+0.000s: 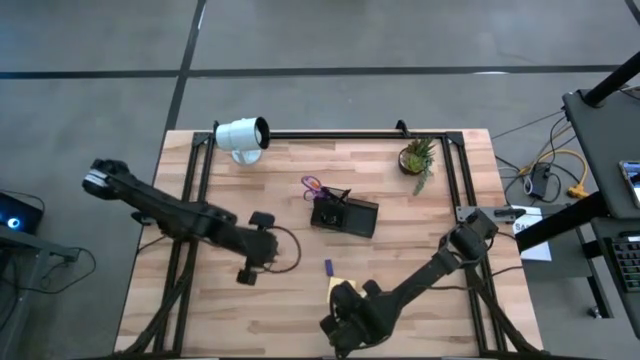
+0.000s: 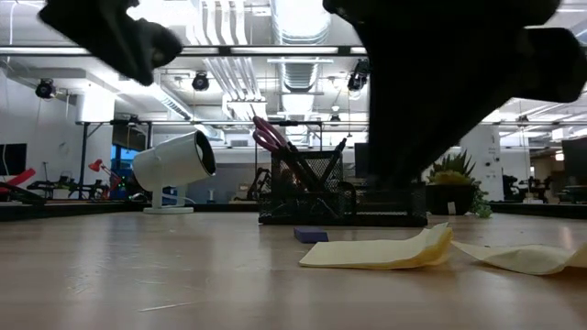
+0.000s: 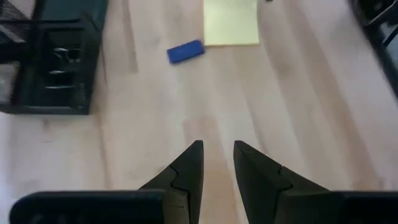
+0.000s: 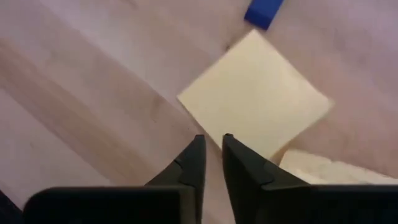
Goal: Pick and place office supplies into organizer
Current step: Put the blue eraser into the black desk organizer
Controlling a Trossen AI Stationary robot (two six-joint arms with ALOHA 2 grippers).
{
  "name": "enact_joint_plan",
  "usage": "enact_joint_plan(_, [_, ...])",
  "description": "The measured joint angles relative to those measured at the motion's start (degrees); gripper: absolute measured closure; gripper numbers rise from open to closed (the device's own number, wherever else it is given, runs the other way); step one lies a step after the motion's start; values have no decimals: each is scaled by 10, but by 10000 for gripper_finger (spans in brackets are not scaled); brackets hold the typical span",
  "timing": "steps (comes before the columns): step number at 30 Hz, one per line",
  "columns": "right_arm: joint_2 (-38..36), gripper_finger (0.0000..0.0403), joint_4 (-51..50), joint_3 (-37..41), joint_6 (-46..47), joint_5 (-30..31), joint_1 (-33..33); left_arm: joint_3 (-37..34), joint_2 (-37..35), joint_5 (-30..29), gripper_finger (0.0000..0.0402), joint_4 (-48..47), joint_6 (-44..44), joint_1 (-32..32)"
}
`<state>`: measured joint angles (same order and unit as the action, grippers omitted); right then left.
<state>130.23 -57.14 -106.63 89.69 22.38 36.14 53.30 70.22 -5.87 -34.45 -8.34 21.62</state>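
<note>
The black mesh organizer (image 1: 345, 215) stands mid-table with purple-handled scissors (image 1: 312, 185) and dark pens upright in it. A flat yellow sticky note (image 4: 255, 102) lies on the wood near a small blue eraser (image 4: 264, 11). A second, curled note (image 4: 329, 168) lies beside the first. My right gripper (image 4: 211, 146) hovers just over the flat note's edge, its fingers a narrow gap apart and holding nothing. My left gripper (image 3: 217, 155) hangs over bare wood to the left of the eraser (image 3: 185, 51), slightly open and empty.
A white cylindrical lamp (image 1: 243, 135) lies at the far left of the table and a small potted plant (image 1: 417, 158) stands at the far right. A black frame rail (image 1: 330, 133) runs along the far edge. Bare wood lies between the left gripper and the organizer (image 3: 53, 62).
</note>
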Motion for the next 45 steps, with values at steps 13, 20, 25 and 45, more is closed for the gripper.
enact_joint_plan(13, [1,232,-1,4,87,-32,-85,-180,-81,-87,328,173,-83,-9])
enact_joint_plan(20, [2,230,2,-1,89,-87,-156,-202,-111,-22,328,191,-123,-32])
enact_joint_plan(25, [2,234,3,7,75,-109,-169,-203,-128,-16,328,190,-183,-33])
enact_joint_plan(45, [2,234,68,56,33,-106,-173,-171,-182,-19,328,205,-289,-33])
